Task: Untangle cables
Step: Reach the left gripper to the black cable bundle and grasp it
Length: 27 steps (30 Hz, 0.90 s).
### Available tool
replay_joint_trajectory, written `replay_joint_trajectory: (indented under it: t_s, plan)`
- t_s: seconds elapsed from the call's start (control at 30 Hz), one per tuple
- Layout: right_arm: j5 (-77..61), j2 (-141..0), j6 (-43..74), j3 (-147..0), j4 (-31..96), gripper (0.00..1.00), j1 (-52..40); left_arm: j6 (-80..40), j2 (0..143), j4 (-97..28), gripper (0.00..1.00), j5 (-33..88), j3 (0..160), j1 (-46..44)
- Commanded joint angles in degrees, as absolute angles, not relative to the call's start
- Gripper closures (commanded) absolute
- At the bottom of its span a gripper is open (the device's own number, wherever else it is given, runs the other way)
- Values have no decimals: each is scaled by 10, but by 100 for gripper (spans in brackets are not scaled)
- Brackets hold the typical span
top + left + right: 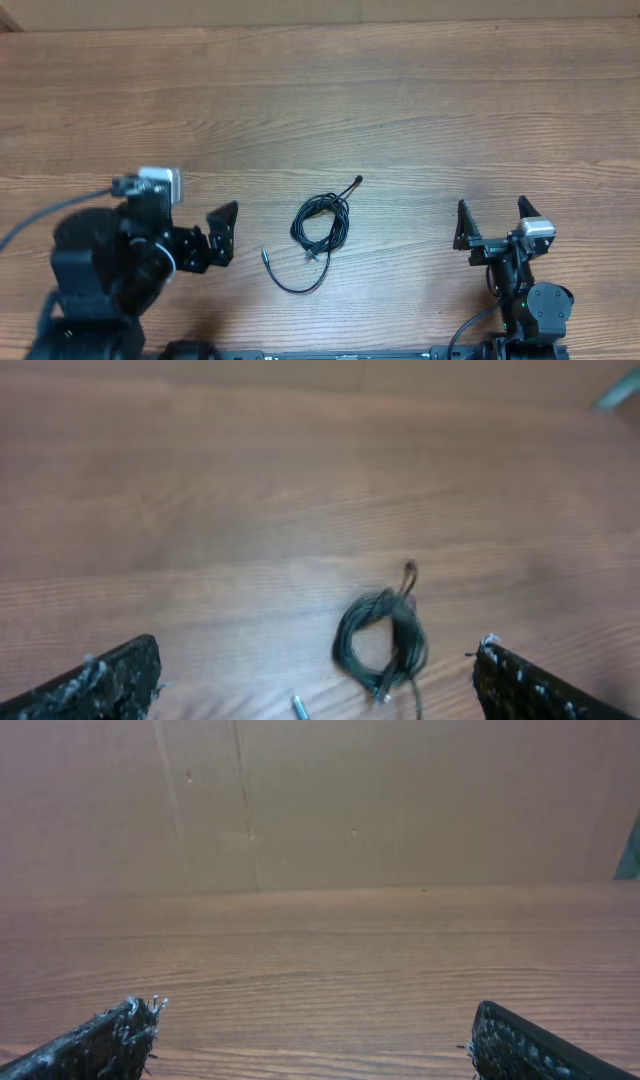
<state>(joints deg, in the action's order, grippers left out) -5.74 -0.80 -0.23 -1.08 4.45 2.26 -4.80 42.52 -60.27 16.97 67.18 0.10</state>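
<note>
The cables (320, 225) lie as one small black coiled bundle in the middle of the wooden table, with a plug end sticking out to the upper right and a loose tail curving to the lower left. In the left wrist view the bundle (381, 643) lies ahead between my fingers, a metal plug tip (300, 707) near it. My left gripper (224, 235) is open and empty, left of the bundle. My right gripper (493, 222) is open and empty, far to the right of it. The right wrist view shows only bare table between its fingers (310, 1040).
The wooden table (320, 100) spreads all around. A brown cardboard wall (320, 800) stands at the far edge. Thick black cords trail from the arm bases at the near edge.
</note>
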Motion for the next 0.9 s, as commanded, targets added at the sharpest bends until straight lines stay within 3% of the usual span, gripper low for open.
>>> replay_joint_trajectory:
  t_s: [0.0, 0.07, 0.27, 0.3, 0.43, 0.63, 0.67, 0.87]
  plan:
    - [-56, -2, -5, -4, 42, 0, 23, -54, 471, -619, 1, 287, 721, 3]
    - [-56, -2, -5, -4, 42, 0, 23, -53, 487, -606, 0, 358, 721, 3]
    - [-56, -2, -5, -4, 42, 0, 23, -53, 537, -582, 0, 415, 721, 2]
    - [-56, -2, -5, -4, 42, 0, 23, -59, 555, -586, 11, 391, 720, 2]
    - [-56, -2, -5, -4, 42, 0, 23, -122, 626, -591, 23, 294, 714, -17]
    - [-56, -2, -5, -4, 42, 0, 23, -34, 717, -588, 25, 176, 714, -106]
    - [-56, -2, -5, -4, 42, 0, 23, -19, 738, -587, 30, 148, 714, -128]
    - [-56, -2, -5, -4, 42, 0, 23, 1, 821, -553, 37, 87, 714, -215]
